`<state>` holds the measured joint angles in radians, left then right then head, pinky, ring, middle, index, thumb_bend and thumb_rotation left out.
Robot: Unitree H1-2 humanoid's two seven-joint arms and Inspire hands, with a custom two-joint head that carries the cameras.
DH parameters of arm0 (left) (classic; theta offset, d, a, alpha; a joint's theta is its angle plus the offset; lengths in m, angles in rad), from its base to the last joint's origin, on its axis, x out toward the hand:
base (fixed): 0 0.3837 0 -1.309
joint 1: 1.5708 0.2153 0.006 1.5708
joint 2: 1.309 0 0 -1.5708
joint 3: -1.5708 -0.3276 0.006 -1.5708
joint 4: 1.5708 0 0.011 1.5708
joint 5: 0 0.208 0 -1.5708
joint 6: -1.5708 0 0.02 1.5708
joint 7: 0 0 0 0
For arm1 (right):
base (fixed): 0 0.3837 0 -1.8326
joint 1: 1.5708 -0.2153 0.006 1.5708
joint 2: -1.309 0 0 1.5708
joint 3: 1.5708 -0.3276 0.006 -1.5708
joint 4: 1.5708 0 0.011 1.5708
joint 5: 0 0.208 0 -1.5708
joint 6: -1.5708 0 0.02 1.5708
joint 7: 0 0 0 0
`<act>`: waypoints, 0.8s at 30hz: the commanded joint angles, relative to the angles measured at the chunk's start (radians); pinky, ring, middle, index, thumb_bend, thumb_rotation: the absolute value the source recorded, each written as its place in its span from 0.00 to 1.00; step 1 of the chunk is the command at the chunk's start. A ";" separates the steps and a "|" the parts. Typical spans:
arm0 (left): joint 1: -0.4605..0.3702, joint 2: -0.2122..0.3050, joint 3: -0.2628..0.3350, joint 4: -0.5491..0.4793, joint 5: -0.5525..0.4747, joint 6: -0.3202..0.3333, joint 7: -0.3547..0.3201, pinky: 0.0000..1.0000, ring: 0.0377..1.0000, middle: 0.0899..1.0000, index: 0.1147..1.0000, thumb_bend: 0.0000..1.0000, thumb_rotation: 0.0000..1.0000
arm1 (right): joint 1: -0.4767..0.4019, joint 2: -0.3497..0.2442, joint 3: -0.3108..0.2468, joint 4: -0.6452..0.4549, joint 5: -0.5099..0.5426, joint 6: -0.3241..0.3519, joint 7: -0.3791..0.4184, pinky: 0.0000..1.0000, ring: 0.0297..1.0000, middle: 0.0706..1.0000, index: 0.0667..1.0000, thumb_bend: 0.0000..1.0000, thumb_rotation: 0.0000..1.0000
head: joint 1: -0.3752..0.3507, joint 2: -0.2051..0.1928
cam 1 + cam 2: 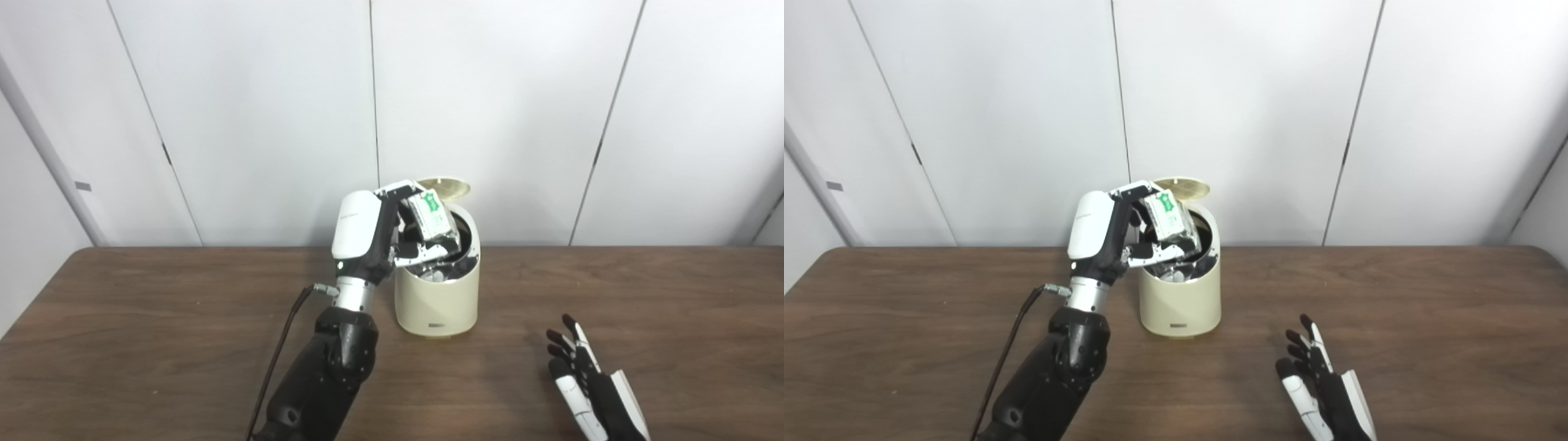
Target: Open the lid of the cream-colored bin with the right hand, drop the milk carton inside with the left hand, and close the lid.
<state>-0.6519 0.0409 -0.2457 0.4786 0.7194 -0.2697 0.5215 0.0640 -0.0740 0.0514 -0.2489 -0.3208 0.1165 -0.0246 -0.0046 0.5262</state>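
Observation:
The cream-colored bin (436, 303) stands at the middle of the brown table, its round lid (445, 185) tipped up open at the back. My left hand (392, 229) is raised over the bin's mouth, shut on the white and green milk carton (433, 215), which is tilted above the opening. Some white reflections show on the bin's shiny inner rim below the carton. My right hand (585, 383) rests low near the table's front right, fingers spread, open and holding nothing, well apart from the bin (1181, 300).
The wooden table (153, 318) runs wide to both sides of the bin. White wall panels stand right behind it. A black cable (278, 355) hangs along my left forearm.

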 commanded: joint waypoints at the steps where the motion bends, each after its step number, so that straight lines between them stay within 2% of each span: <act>1: -0.049 0.010 0.003 -0.024 0.011 -0.038 0.050 0.34 0.37 0.46 0.45 0.47 0.00 | -0.017 0.004 -0.003 -0.029 0.009 -0.022 -0.008 0.83 0.86 0.90 1.00 0.60 1.00 | 0.001 0.005; 7: -0.031 0.016 -0.001 -0.063 0.018 -0.012 0.030 0.33 0.39 0.45 0.49 0.47 0.00 | -0.014 -0.001 -0.002 -0.033 0.006 -0.015 -0.003 0.83 0.87 0.90 1.00 0.61 1.00 | 0.005 0.006; 15: -0.008 0.016 -0.005 -0.175 0.042 0.071 -0.034 0.27 0.32 0.36 0.45 0.52 0.00 | -0.017 -0.001 -0.005 -0.030 0.011 -0.013 -0.003 0.82 0.85 0.89 1.00 0.61 1.00 | 0.007 0.006; 16: -0.005 0.015 -0.005 -0.188 0.044 0.085 -0.044 0.26 0.32 0.36 0.45 0.52 0.00 | -0.017 -0.001 -0.004 -0.031 0.006 -0.013 -0.004 0.82 0.85 0.89 1.00 0.61 1.00 | 0.007 0.006; 17: -0.001 0.014 -0.004 -0.201 0.044 0.099 -0.057 0.26 0.32 0.42 0.44 0.52 0.03 | -0.018 -0.002 -0.003 -0.030 0.003 -0.014 -0.005 0.83 0.85 0.89 1.00 0.61 1.00 | 0.007 0.006; 18: 0.003 0.013 -0.004 -0.218 0.042 0.118 -0.076 0.26 0.32 0.46 0.51 0.78 0.05 | -0.019 -0.002 -0.003 -0.026 0.005 -0.020 -0.005 0.83 0.84 0.88 1.00 0.61 1.00 | 0.007 0.004; 19: 0.007 0.011 -0.003 -0.233 0.039 0.136 -0.094 0.26 0.32 0.48 0.55 0.88 0.08 | -0.020 -0.003 -0.004 -0.023 0.006 -0.023 -0.006 0.83 0.84 0.88 1.00 0.61 1.00 | 0.007 0.004; 21: 0.013 0.010 -0.004 -0.260 0.041 0.168 -0.128 0.27 0.33 0.50 0.59 0.95 0.11 | -0.022 -0.003 -0.004 -0.019 0.009 -0.026 -0.006 0.84 0.83 0.87 0.99 0.61 1.00 | 0.006 0.002; 24: 0.017 0.011 -0.007 -0.282 0.044 0.198 -0.158 0.28 0.34 0.52 0.63 0.98 0.13 | -0.022 -0.001 -0.003 -0.018 0.007 -0.028 -0.009 0.82 0.82 0.86 0.99 0.62 1.00 | 0.000 -0.003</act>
<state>-0.5954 0.0509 -0.2529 0.2355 0.7538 -0.0756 0.3648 0.0621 -0.0762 0.0490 -0.2457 -0.3171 0.1156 -0.0247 -0.0015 0.5262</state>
